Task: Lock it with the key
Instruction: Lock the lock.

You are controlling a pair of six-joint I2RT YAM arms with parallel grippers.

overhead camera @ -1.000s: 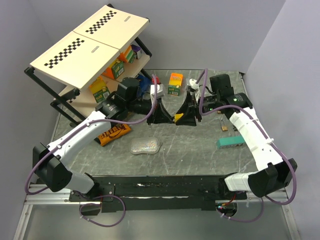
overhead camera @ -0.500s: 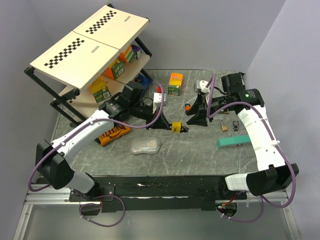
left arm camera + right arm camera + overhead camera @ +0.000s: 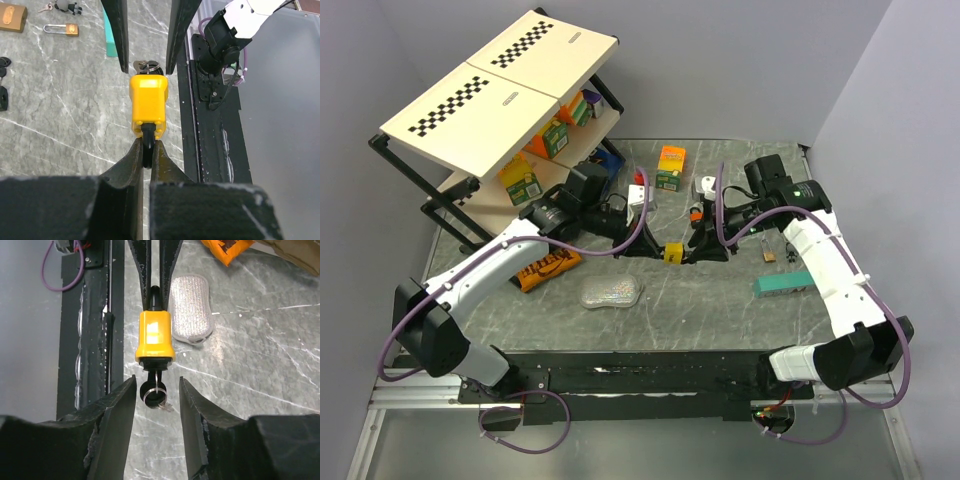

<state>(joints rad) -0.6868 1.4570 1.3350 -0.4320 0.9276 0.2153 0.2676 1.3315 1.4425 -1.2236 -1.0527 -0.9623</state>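
Observation:
A yellow padlock [image 3: 672,253] hangs above the table centre. My left gripper [image 3: 147,150] is shut on its black shackle [image 3: 147,142]; the padlock body [image 3: 147,106] points away from it. A black key [image 3: 154,389] with a metal ring sticks out of the padlock's keyhole end [image 3: 155,337]. My right gripper [image 3: 156,390] is open, its fingers on either side of the key head without touching it. In the top view the right gripper [image 3: 695,247] sits just right of the padlock and the left gripper [image 3: 650,246] just left of it.
A silver pouch [image 3: 612,292] and an orange packet [image 3: 545,268] lie front left. A teal box [image 3: 781,284], a small brass padlock [image 3: 770,256] and keys lie at the right. Boxes [image 3: 670,167] stand at the back, a shelf rack [image 3: 500,110] at the left.
My right gripper drew back to the right and has now come back in, straddling the key. My left gripper still holds the padlock, shifted slightly down.

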